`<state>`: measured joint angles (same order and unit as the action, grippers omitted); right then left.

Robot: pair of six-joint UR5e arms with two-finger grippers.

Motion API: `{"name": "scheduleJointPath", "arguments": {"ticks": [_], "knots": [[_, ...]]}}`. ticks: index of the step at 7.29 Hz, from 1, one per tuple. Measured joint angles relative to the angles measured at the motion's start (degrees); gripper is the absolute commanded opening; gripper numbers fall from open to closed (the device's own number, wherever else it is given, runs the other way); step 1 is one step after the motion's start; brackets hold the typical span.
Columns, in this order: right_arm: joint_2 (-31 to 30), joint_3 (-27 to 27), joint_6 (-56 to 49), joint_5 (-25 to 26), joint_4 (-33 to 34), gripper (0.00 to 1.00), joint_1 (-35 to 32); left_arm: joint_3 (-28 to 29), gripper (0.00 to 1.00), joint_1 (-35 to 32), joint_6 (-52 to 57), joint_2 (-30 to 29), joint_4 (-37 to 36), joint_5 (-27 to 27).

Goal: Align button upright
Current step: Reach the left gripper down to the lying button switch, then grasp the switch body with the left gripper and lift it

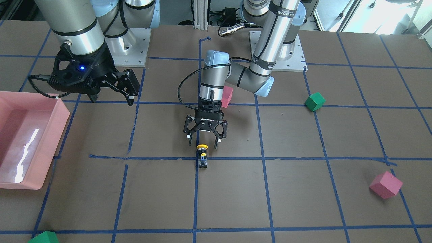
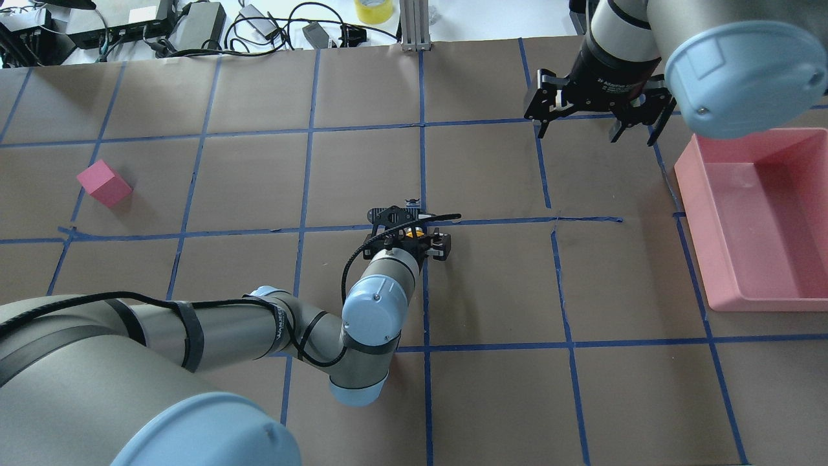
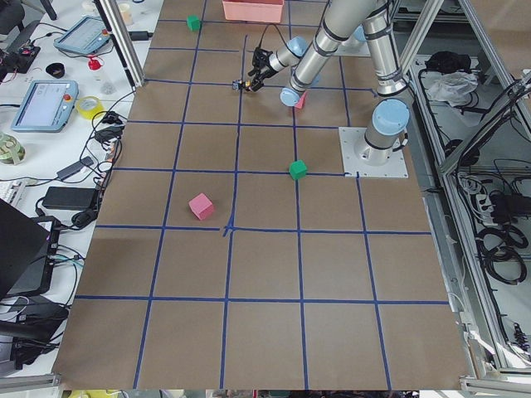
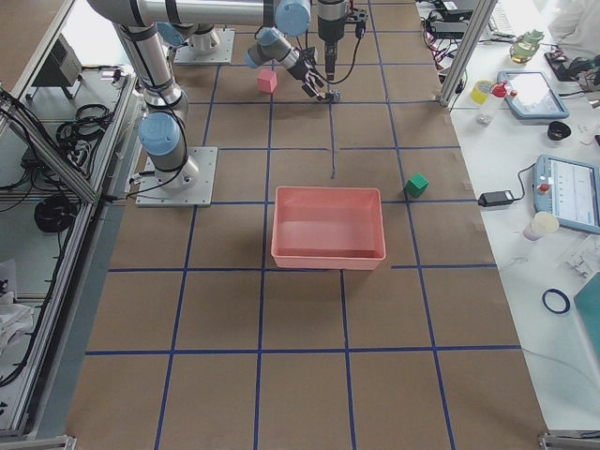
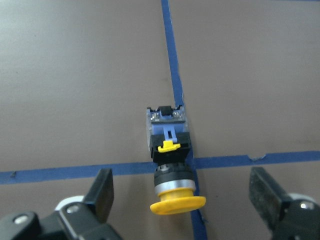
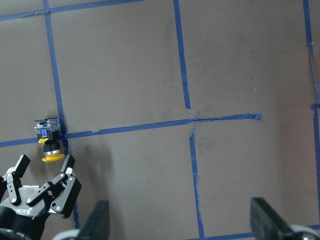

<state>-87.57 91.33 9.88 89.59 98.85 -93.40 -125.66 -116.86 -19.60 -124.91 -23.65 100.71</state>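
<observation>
**Approach stage: button down on its side, grasp not yet made.**
The bench (image 1: 303, 202) is flat matt brown paper gridded with blue tape. The right end effector (image 2: 592, 134) hangs wide and empty, well apart from the work. The left end effector (image 1: 202, 140) is also wide and empty. The button (image 5: 169, 150) lies just beyond its fingertips, centred and untouched, with the smooth round yellow cap nearest and the blocky grey-blue body pointing away. Judged next: descend, close, tip it cap-up.
</observation>
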Motion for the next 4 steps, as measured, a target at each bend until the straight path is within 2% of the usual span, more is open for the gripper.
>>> {"name": "scheduleJointPath", "arguments": {"ticks": [1, 2, 3, 4], "knots": [[0.0, 0.0, 0.0, 0.1, 0.0, 1.0, 0.0, 0.1, 0.44, 0.0, 0.3, -0.9, -0.5, 0.2], [0.2, 0.0, 0.0, 0.1, 0.0, 1.0, 0.0, 0.2, 0.38, 0.0, 1.2, -1.3, -0.8, 0.3], [0.3, 0.1, 0.0, 0.0, 0.0, 1.0, 0.1, 0.2, 0.15, 0.0, 2.2, -1.3, -0.9, 0.2], [0.3, 0.1, 0.1, 0.0, 0.0, 1.0, 0.1, 0.2, 0.0, 0.0, 2.7, -1.4, -1.0, 0.1]]}}
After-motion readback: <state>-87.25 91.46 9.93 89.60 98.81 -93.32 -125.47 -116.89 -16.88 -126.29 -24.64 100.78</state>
